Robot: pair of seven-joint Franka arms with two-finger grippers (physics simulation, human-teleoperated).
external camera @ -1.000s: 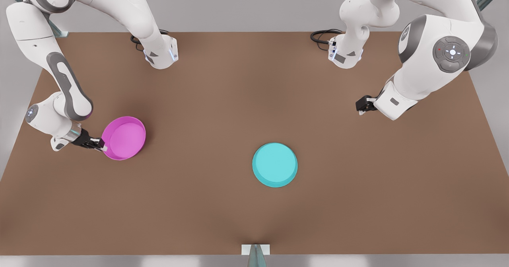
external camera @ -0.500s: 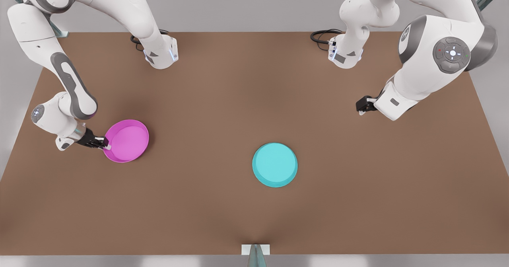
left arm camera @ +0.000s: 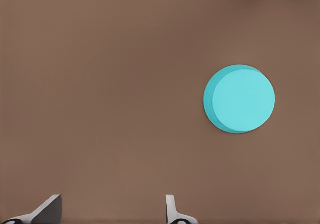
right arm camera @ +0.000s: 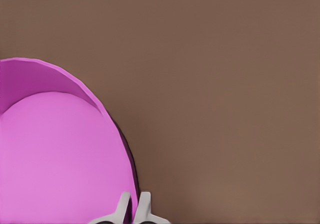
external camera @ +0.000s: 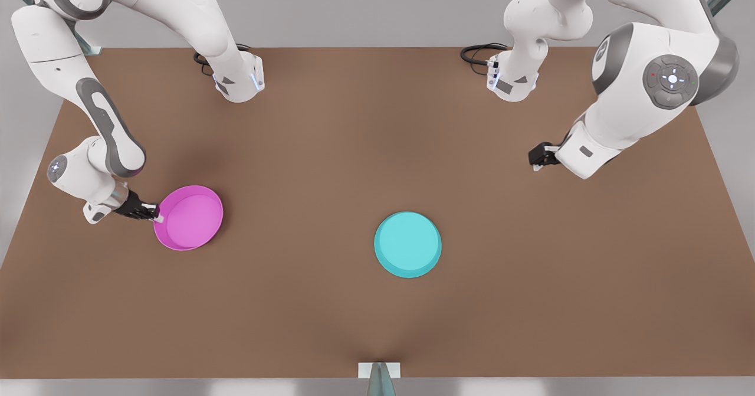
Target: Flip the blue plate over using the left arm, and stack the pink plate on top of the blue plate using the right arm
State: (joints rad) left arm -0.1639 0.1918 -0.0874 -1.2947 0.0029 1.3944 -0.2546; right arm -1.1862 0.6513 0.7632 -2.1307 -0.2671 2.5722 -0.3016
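The blue plate (external camera: 407, 244) is seen lying on the brown table (external camera: 377, 148), underside up, a little toward the front view's right of the middle. The pink plate (external camera: 189, 218) is held at the front view's left, rim up, its edge clamped between the closed fingers of the right gripper (external camera: 154, 212). The left gripper (external camera: 535, 159) is kept well apart from the blue plate, at the front view's right, with its fingers (left arm camera: 171, 209) spread apart. No writing or label can be read anywhere.

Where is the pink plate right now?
The pink plate is on the front view's left, pinched at its rim by the right gripper, well apart from the blue plate lying near the table's middle.
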